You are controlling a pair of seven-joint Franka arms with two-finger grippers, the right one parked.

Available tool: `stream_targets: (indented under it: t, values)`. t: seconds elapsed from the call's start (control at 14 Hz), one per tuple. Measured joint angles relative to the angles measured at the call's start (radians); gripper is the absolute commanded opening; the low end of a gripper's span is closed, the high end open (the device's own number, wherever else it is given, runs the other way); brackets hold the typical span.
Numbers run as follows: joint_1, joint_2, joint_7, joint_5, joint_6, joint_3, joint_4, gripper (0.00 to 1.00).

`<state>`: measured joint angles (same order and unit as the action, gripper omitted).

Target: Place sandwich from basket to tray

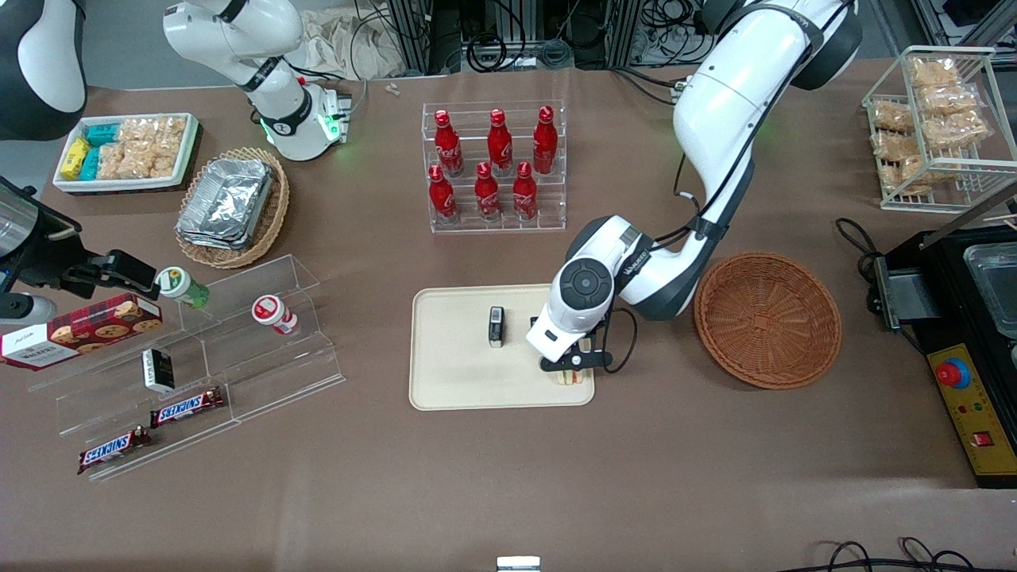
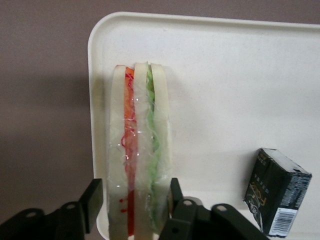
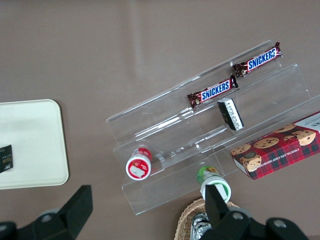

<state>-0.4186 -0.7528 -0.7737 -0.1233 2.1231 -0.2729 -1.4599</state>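
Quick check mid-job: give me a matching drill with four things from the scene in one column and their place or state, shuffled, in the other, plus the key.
1. sandwich
2. basket
3. small black box
4. hand

A. holds nothing
B. standing on the tray, clear of the hand
C. fingers on either side of the sandwich
D. on edge at the tray's rim, between two fingers

Pairs: 1-D, 2-A, 3-B, 4-C
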Motion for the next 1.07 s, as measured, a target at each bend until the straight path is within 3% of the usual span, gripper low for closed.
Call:
stream_targets:
  t: [0.29, 0.64, 1.07]
  values:
    - [0.003, 0.020, -0.005, -0.005, -0.003, 0.003, 0.038, 1.00]
    - [0.078, 0.249, 0.016, -0.002, -0.204, 0.050, 0.064, 1.00]
    - [0.300, 0.513, 0.407, 0.072, -0.346, 0.066, -0.089, 1.00]
